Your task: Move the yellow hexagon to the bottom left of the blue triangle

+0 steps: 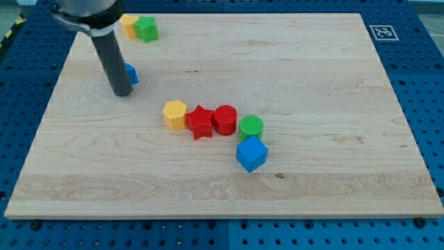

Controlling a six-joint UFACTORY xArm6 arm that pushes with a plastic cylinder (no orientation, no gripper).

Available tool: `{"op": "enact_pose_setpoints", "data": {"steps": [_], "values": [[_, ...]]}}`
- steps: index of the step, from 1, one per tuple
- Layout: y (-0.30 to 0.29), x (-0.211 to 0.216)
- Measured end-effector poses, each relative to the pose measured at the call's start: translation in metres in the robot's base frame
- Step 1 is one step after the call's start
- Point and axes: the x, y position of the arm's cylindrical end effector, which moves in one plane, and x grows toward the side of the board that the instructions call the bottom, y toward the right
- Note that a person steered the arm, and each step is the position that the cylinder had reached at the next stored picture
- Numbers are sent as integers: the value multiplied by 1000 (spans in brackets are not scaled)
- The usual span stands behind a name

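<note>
The yellow hexagon (175, 114) lies near the board's middle, at the left end of a row of blocks. The blue triangle (131, 73) lies at the upper left, mostly hidden behind my rod. My tip (122, 92) rests on the board just at the triangle's lower left edge, above and to the left of the yellow hexagon.
A red star (200, 121), a red cylinder (225, 119), a green cylinder (251, 126) and a blue cube (251, 154) run rightward from the hexagon. A yellow block (128, 25) and a green block (146, 28) sit at the top left of the wooden board (312, 83).
</note>
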Motion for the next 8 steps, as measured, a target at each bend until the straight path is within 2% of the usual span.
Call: {"op": "enact_pose_setpoints", "data": {"steps": [1, 2, 3, 4, 5, 6, 8], "values": [[0, 40], [42, 88], [114, 113], [170, 103], [172, 62], [151, 36], [126, 57]]}}
